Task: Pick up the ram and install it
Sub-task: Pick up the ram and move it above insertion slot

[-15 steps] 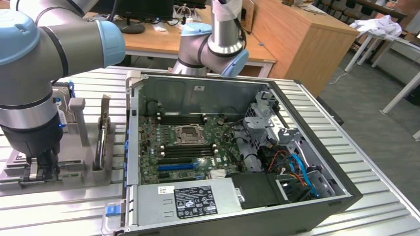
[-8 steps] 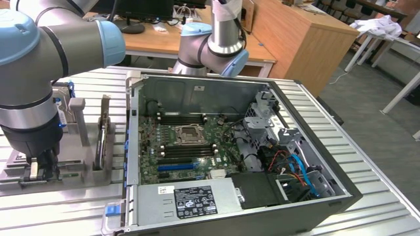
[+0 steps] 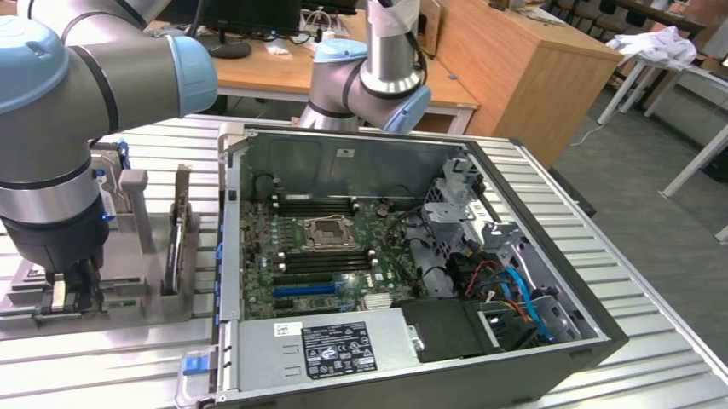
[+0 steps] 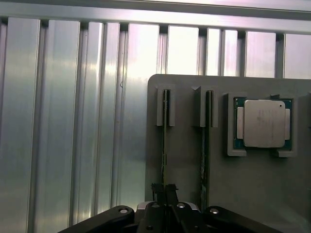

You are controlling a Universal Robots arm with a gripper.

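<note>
Here the end effector (image 4: pixel 164 190) clamps tightly onto the ram (image 4: pixel 165 136).

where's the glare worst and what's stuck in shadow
Wrist view: strong glare streaks on the ribbed metal table; the grey holder is dimmer, the ram and the jaws closed on it dark. Exterior view: even room light, the open computer case darkest around the cables.

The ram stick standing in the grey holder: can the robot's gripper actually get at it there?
Probably yes. The gripper sits right over the ram, jaws shut on its edge. The ram stands edge-up in the grey holder, apart from the neighbouring stick, with nothing covering it.
</note>
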